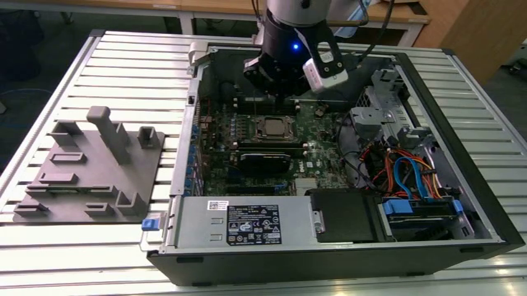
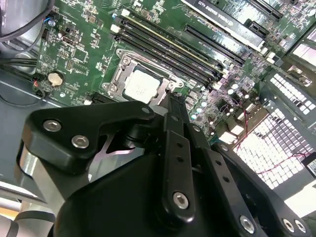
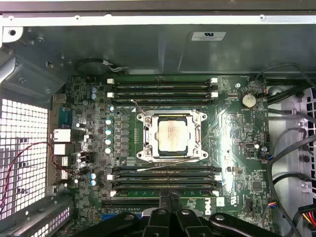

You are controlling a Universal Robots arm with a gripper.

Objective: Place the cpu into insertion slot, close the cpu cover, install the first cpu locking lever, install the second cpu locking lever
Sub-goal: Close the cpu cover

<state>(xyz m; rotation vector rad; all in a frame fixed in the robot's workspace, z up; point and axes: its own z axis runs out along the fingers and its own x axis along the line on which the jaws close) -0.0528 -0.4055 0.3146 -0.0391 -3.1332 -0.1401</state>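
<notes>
The cpu [image 3: 172, 136], a small silver-grey square, lies in the insertion slot [image 3: 143, 149] on the green motherboard; it is also seen as the cpu [image 2: 141, 84] and the cpu [image 1: 270, 127]. The silvery cpu cover [image 3: 198, 136] lies flat around it. One thin wire lever [image 3: 138, 108] sticks out from a socket corner, and another lever [image 3: 163, 164] runs along the socket's edge. My gripper [image 3: 168, 200] hovers above the board beside the socket, past the memory slots, shut with nothing in it. The black fingers [image 2: 176, 111] point at the socket's edge.
Black memory slots [image 3: 163, 89] flank the socket on two sides. The open computer case [image 1: 461, 123] has walls all round, with a cable bundle [image 1: 403, 172] and drive cage at the exterior view's right. A grey fixture plate [image 1: 91, 166] lies on the table at the left.
</notes>
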